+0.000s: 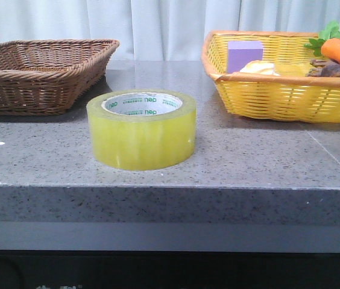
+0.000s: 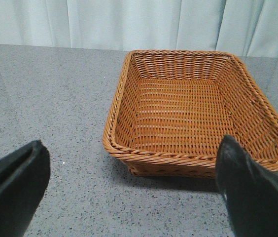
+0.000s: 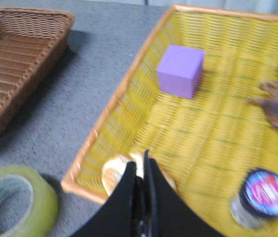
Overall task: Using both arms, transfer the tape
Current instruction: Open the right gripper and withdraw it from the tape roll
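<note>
Roll of yellow packing tape (image 1: 141,129) lying flat on the grey stone table (image 1: 266,162), between the brown wicker basket (image 1: 37,72) and the yellow basket (image 1: 284,90). Left gripper (image 2: 129,197): fingers spread wide, facing the brown basket. Right gripper (image 3: 143,197): fingers pressed together, holding nothing, above the yellow basket's near rim; purple block (image 3: 180,70) inside.

tape (image 1: 141,129) | white inner core | green lettering, repeated | reads roughly "nep", upside down
</note>
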Motion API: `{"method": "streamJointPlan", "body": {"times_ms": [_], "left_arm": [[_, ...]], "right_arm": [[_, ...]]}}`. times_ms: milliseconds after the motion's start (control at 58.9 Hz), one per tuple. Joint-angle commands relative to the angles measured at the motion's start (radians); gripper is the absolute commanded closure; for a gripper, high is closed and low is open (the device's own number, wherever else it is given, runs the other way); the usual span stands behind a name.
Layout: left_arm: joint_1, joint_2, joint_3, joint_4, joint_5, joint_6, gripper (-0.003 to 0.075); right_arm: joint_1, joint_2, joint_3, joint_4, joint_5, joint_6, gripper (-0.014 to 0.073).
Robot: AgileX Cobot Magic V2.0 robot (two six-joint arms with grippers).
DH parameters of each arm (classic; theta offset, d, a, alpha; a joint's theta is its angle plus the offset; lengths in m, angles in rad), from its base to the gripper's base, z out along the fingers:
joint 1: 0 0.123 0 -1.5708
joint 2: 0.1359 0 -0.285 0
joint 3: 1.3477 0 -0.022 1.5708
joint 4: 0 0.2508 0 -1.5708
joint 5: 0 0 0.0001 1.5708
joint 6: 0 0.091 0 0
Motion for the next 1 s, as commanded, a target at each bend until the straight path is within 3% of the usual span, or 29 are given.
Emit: {"method": "streamJointPlan", "body": {"times_ms": [0, 509, 713, 985], "left_arm": [[0.002, 0.009, -0.028, 0.002, -0.081, -0.002, 0.0048], [0.002, 0.009, -0.028, 0.002, -0.081, -0.002, 0.0047], [0.002, 0.009, -0.028, 0.002, -0.081, -0.002, 0.0047], [0.002, 0.009, -0.028, -0.034, -0.084, -0.002, 0.0047]], "right_arm": [[-0.019, -0.115, 0.062, -0.001, -0.063, -0.002, 0.0683], [-0.019, -0.733, 0.550, 0.002, -0.172, -0.002, 0.0683], [-0.019, -0.868, 0.620, -0.002, -0.180, -0.002, 0.0683], [-0.019, -0.877, 0.621, -0.002, -0.179, -0.002, 0.0683]]}}
